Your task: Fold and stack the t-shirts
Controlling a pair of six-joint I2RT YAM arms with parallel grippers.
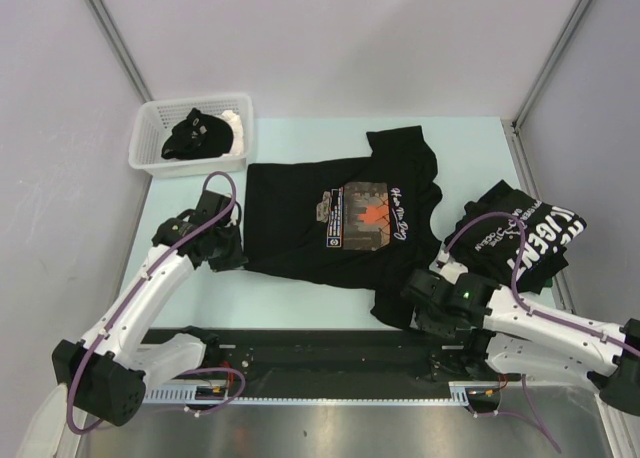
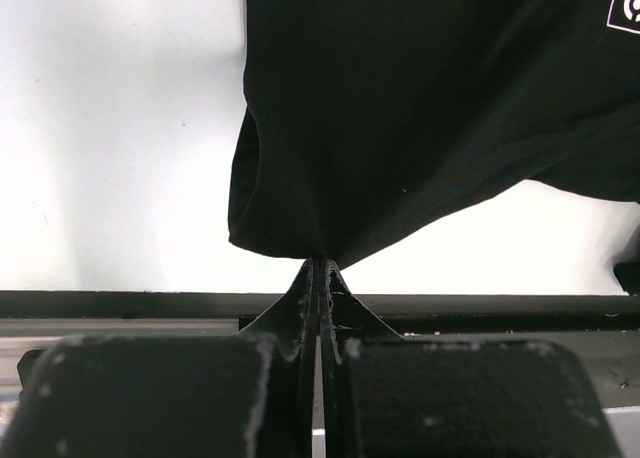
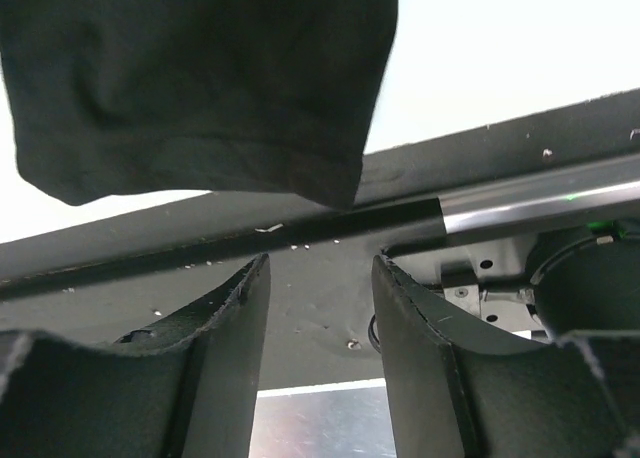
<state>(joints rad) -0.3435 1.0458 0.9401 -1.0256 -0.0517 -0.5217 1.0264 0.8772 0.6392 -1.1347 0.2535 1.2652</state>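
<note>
While the left gripper (image 2: 320,270) is pinching the spread t-shirt (image 1: 295,223) centre-left, the right gripper (image 3: 318,278) is gaping. It's holding nothing.

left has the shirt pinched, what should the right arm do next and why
Probably ease the right gripper forward onto the sleeve hem and close: its jaws stand open, the hem just beyond them, while the left gripper is shut on an edge of the printed t-shirt.

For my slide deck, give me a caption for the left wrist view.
Left gripper closed on the edge of the black t-shirt, well above the pale table.
</note>
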